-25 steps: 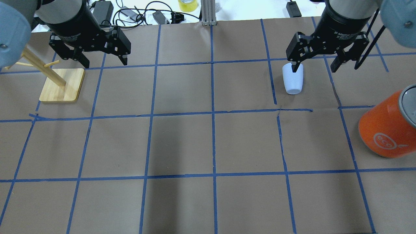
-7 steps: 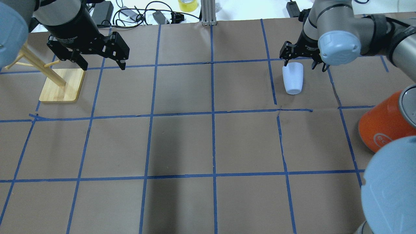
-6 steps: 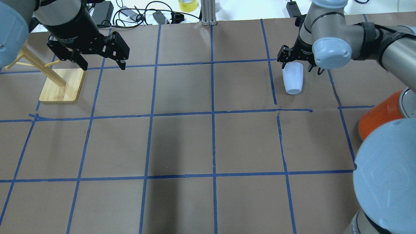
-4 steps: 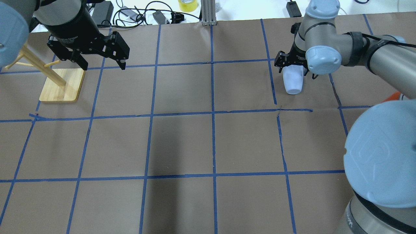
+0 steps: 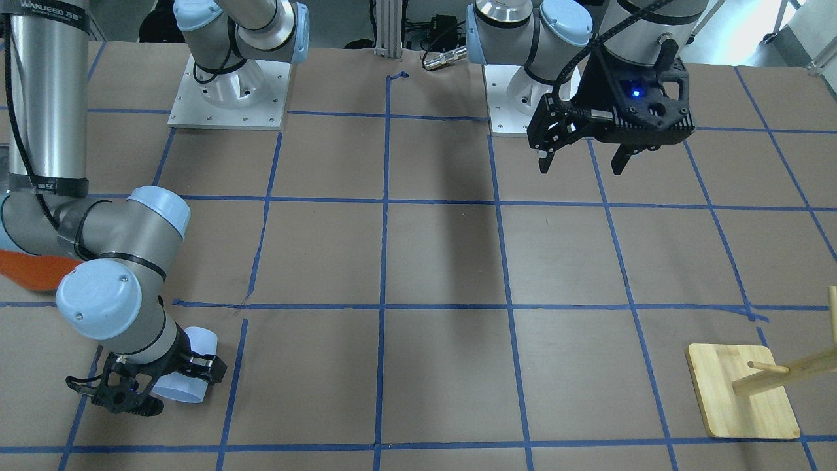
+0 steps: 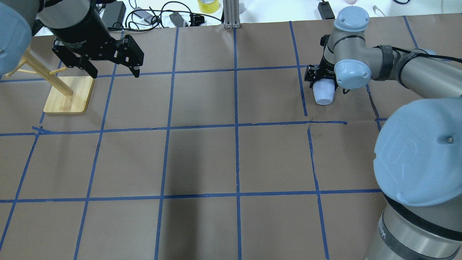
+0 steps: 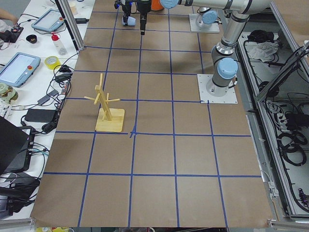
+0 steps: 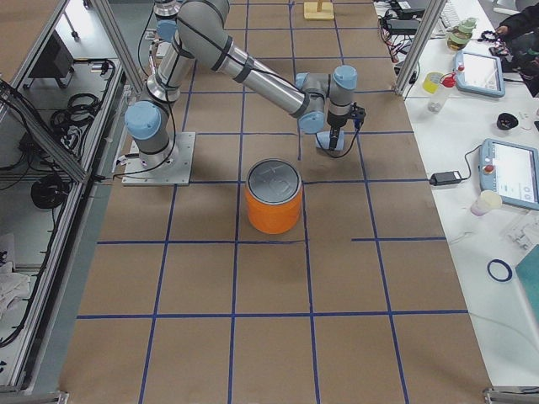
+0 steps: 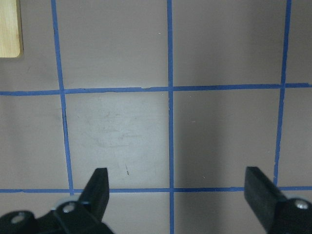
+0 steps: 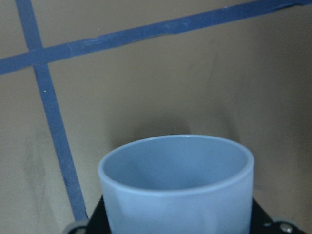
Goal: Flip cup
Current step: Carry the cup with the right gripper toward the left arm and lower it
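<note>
On the bench (image 8: 202,278), nearest its right end, an orange can (image 8: 274,202) stands; beyond, the cup (image 6: 323,95) lies on its side, the right gripper (image 6: 322,82) straddling it; whether the jaws pinch I cannot tell. Farthest, the left gripper (image 6: 115,74) hangs, jaws apart.

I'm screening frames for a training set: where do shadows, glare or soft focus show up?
Overhead view: a broad dark shadow runs down the table left of centre. Left wrist view: a pale glare patch on the paper ahead of the left gripper. Right wrist view: the cup fills the bottom edge, slightly soft.
</note>
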